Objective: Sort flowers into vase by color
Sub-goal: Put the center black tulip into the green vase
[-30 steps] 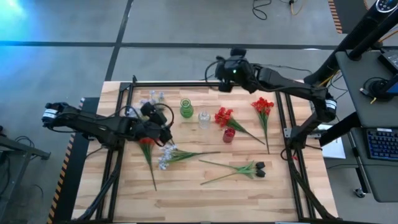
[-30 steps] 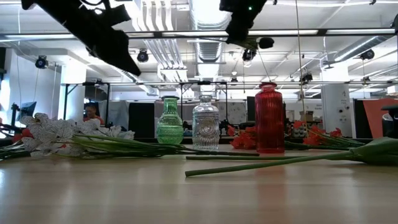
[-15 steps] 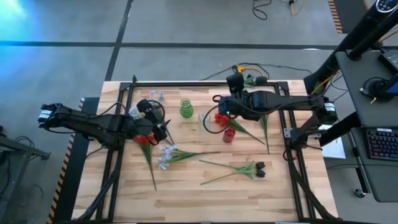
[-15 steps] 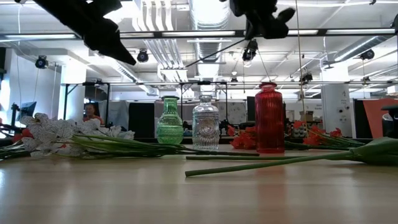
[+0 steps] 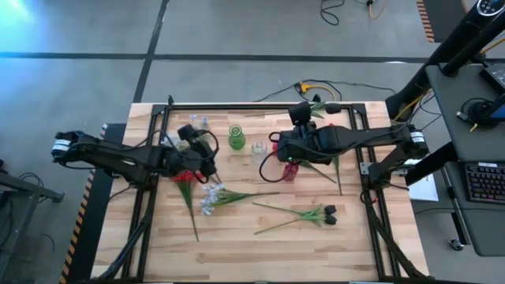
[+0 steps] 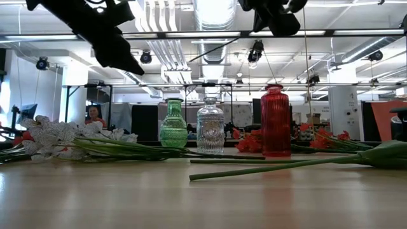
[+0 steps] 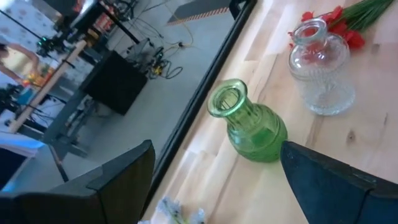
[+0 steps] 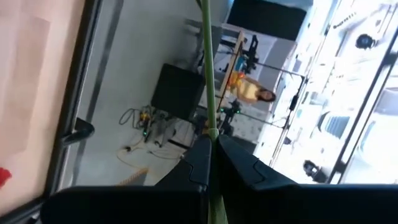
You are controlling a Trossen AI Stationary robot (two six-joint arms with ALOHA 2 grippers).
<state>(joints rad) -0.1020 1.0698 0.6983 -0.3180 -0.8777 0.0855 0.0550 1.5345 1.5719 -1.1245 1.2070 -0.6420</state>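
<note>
My right gripper (image 5: 276, 150) hangs over the vases, shut on a dark-budded flower. Its bud end (image 5: 330, 105) trails toward the far edge. Its thin stem (image 6: 216, 52) shows high in the low view. The green vase (image 5: 236, 138), the clear vase (image 5: 258, 148) and the red vase (image 5: 290, 170) stand upright in a row. My left gripper (image 5: 207, 162) is open left of them, above a red flower (image 5: 188, 193) lying flat. In its wrist view the green vase (image 7: 249, 130) stands ahead of the open fingers. My right gripper pinches the flower's green stem (image 8: 211, 121) between its two fingers. The fingers come from the table's near side, slanting a little down, and lie across the stem. The flower is lifted clear of the table and the vases.
A pale blue-white spray (image 5: 215, 196) and a pair of dark-budded flowers (image 5: 316, 214) lie on the near half of the table. More pale blossoms (image 5: 193, 122) lie far left. Red flowers (image 5: 338, 170) lie partly under the right arm. A black frame (image 5: 237, 106) borders the table.
My right gripper has swung from the table's far edge toward the centre and come down over the vases, rolling as it went. It stays shut on the flower, whose bud end now trails behind it near the far edge.
</note>
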